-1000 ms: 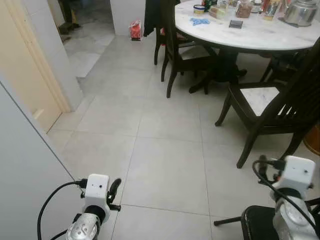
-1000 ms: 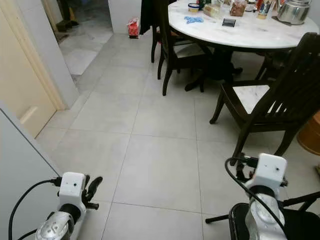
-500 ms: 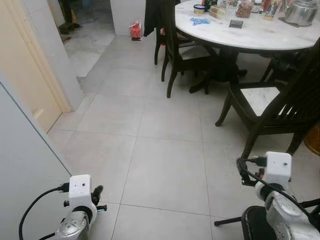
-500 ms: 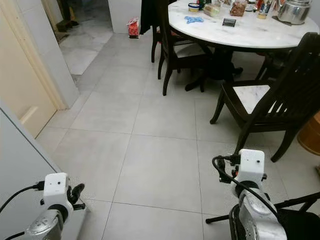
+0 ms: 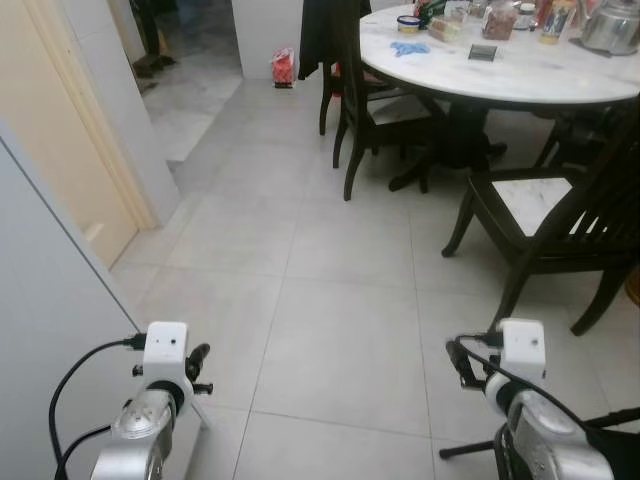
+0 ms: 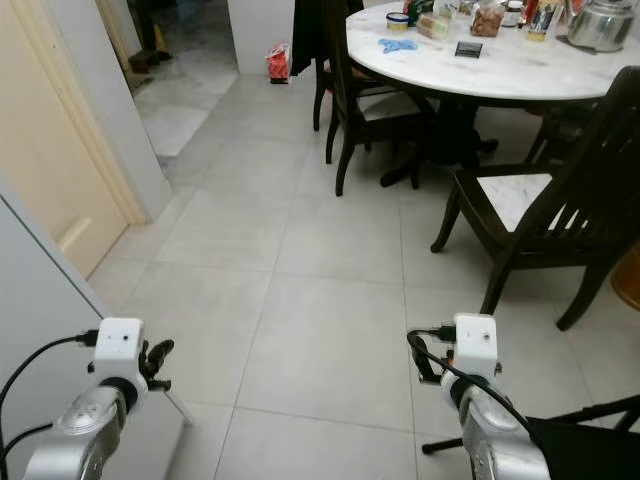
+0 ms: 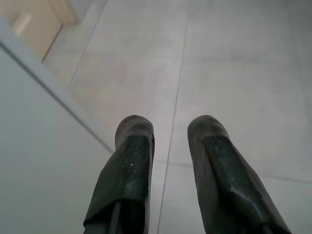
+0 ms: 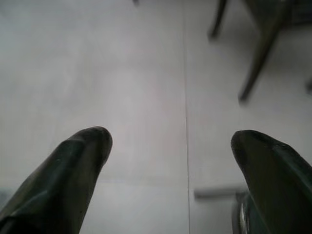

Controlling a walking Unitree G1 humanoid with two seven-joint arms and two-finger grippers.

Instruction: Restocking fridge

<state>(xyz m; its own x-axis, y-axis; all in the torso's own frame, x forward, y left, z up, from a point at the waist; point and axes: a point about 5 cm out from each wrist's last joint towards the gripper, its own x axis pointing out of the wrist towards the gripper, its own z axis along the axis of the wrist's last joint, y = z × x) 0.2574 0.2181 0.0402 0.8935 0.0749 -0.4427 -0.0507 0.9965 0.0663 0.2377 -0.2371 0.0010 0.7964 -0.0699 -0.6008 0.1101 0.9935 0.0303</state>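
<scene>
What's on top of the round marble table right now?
The table holds a blue cloth, a small dark flat item, a steel kettle, and jars and containers at its far edge. The frame cuts off whatever lies beyond.

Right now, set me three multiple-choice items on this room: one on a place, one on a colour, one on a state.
1. Where is the red bag?
A. on the table
B. on the floor by the far wall
C. on a chair seat

2. What colour is the table top?
A. white
B. black
C. green

3. How is the right hand?
A. shut on a bottle
B. shut on nothing
C. open, holding nothing

Answers:
1 B, it sits on the tiles against the wall.
2 A, the round top is pale marble on a dark base.
3 C, the right wrist view shows its fingers wide apart over bare floor.
</scene>
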